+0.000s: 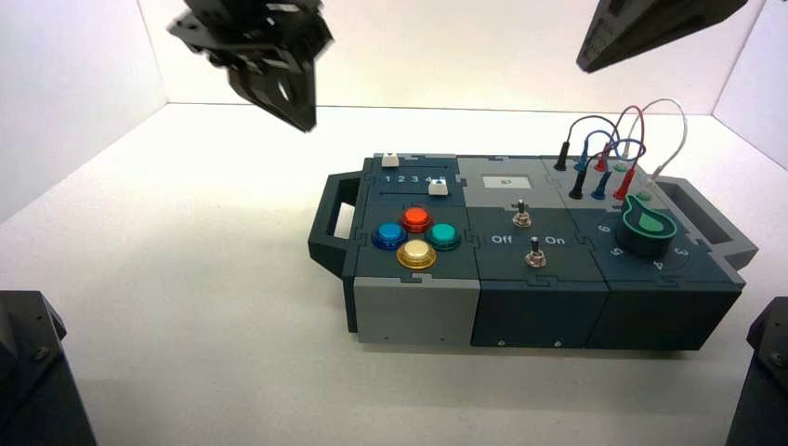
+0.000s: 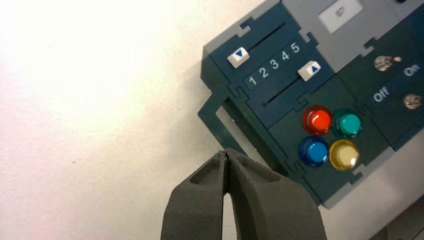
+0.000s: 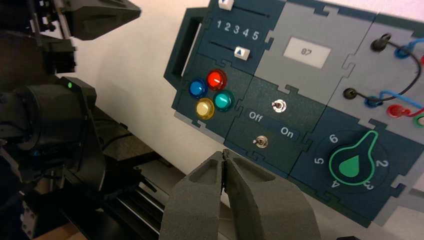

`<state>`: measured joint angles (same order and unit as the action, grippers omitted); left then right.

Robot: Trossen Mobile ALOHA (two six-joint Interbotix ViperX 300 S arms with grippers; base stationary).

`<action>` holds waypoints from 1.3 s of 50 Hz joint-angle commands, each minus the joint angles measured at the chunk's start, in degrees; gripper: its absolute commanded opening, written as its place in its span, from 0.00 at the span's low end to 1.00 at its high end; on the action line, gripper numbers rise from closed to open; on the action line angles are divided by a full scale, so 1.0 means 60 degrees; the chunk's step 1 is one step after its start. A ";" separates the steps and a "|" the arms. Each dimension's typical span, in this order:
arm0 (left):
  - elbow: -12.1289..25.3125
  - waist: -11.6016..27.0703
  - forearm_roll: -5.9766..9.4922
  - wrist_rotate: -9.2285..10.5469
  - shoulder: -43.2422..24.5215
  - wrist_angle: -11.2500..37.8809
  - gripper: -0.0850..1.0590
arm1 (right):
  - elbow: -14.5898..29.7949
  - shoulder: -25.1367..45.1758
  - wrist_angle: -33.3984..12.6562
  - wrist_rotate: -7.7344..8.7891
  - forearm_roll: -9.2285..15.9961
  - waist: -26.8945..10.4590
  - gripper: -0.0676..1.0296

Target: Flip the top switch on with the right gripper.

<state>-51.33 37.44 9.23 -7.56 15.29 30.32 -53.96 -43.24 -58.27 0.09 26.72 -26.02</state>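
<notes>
The top switch [image 1: 522, 216], a tiny silver toggle, stands on the box's dark middle panel next to the small display, above the Off/On lettering. It also shows in the right wrist view [image 3: 278, 105] and the left wrist view [image 2: 385, 62]. Its twin [image 1: 535, 255] sits nearer the front edge. My right gripper [image 3: 225, 154] is shut and empty, held high above the box's front edge, well apart from the switch. My left gripper [image 1: 302, 121] is shut and empty, held high to the left of the box [image 2: 227, 152].
Four coloured buttons [image 1: 415, 238] sit left of the switches, with two white sliders [image 1: 439, 188] behind them. A green knob [image 1: 648, 228] and plugged wires [image 1: 618, 153] fill the right end. The box has handles [image 1: 333, 223] at both ends. Arm bases stand at the front corners [image 1: 32, 372].
</notes>
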 commanded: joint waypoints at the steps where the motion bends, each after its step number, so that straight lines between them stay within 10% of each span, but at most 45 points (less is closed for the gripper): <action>1: 0.0542 0.0029 0.0029 0.0029 -0.0586 -0.0132 0.05 | 0.0337 0.0293 0.0161 0.0000 0.0161 -0.0029 0.04; 26: 0.0952 0.1567 0.0103 0.0088 -0.2622 -0.0205 0.05 | 0.0615 0.1890 0.0601 0.0044 0.0366 -0.0059 0.04; 65: 0.0659 0.1567 0.0000 -0.0015 -0.3384 -0.0454 0.05 | 0.0938 0.4556 0.0879 0.0029 0.0366 -0.0308 0.04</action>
<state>-46.23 46.49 9.23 -7.38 -3.34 27.60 -49.92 -16.70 -53.17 0.26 28.56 -27.51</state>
